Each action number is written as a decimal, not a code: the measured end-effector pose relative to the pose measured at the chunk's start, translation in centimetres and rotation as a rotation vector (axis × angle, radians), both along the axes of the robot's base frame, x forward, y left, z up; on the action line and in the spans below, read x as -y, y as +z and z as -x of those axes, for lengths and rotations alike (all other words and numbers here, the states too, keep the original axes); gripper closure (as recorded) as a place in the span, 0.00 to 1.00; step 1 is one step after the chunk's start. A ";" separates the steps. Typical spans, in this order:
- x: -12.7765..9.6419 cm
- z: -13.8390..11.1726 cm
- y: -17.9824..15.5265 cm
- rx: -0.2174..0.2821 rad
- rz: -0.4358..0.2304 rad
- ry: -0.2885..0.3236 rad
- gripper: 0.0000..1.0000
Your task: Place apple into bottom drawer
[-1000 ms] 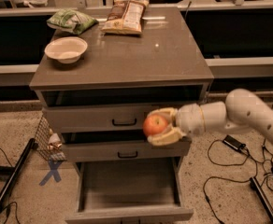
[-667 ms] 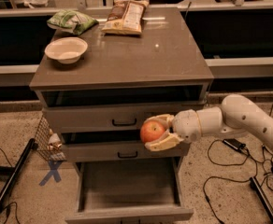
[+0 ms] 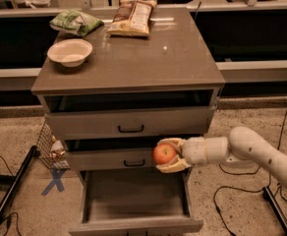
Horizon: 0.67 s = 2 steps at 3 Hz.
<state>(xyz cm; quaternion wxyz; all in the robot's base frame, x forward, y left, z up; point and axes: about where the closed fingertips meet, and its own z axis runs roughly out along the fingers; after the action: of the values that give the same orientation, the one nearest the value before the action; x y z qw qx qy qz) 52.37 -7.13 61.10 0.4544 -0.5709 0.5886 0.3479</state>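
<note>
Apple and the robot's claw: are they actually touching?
Touching. The camera view shows the gripper clasping the apple from above and below, holding it in the air over the open bottom drawer.

cabinet top (image 3: 148, 63): white bowl (image 3: 70, 51) | green bag (image 3: 76, 22) | snack bag (image 3: 132, 17) | floor: blue X (image 3: 53, 181)
</note>
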 end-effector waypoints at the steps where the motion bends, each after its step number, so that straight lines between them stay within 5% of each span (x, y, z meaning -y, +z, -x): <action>1: 1.1 -0.5 -7.9 0.022 0.129 -0.017 1.00; 2: 1.1 -0.5 -7.9 0.022 0.129 -0.017 1.00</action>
<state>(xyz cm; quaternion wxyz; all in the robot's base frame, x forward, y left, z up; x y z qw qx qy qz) 52.82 -8.25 53.18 0.4260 -0.5978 0.6098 0.2990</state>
